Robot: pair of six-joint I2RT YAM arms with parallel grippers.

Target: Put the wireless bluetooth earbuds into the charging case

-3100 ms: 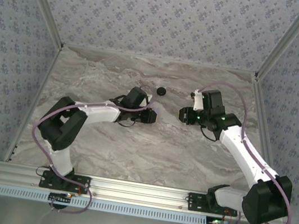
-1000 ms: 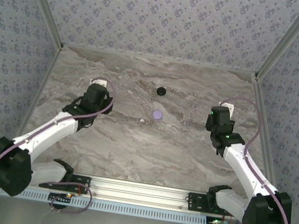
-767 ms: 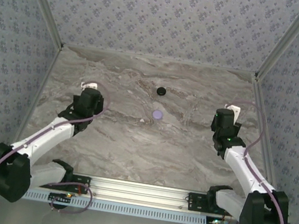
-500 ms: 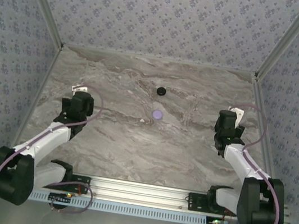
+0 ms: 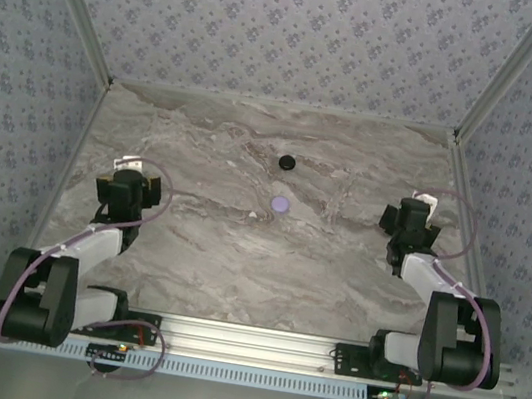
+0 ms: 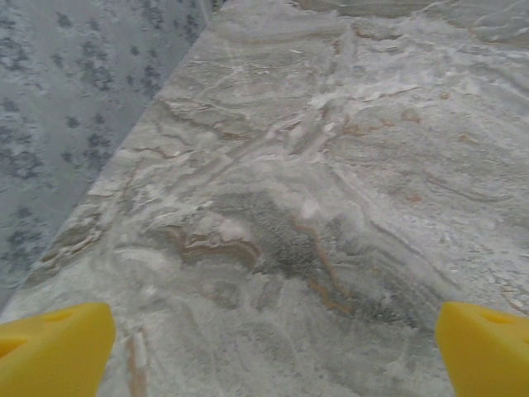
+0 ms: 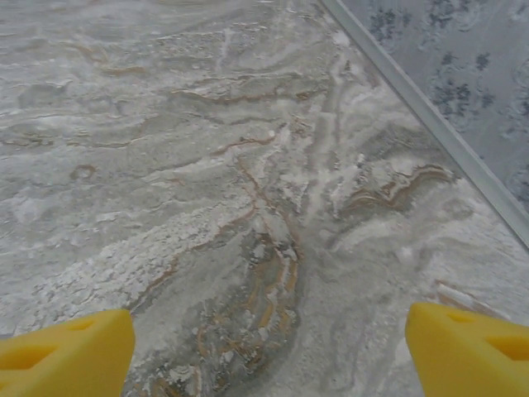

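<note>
The purple case (image 5: 280, 203) is a small, round, flat disc of pale colour. It lies near the middle of the tabletop (image 5: 234, 275). At 12 o'clock from it, a little apart, lies the black case (image 5: 288, 163), which is also round. I cannot tell whether the cases are open or closed, or whether the earbuds are inside them, because they are too small in the top view. Near the purple case, at about 7 o'clock, there is a tiny dark speck (image 5: 255, 216), too small to name.

The tabletop has a marble pattern, grey with white and brownish veins. Around it stand walls (image 5: 293, 32) covered with blue-grey flowered paper.

The left jaws are well apart from both cases, at 9 o'clock from the purple one, near the left wall. Their yellow, wedge-shaped fingertips (image 6: 54, 347) stand wide apart with bare marble between them, and they hold nothing. The right jaws are at 3 o'clock from the purple case. Their yellow fingertips (image 7: 471, 347) are also wide apart and empty, over bare marble beside the metal edge strip (image 7: 430, 124) of the right wall.
</note>
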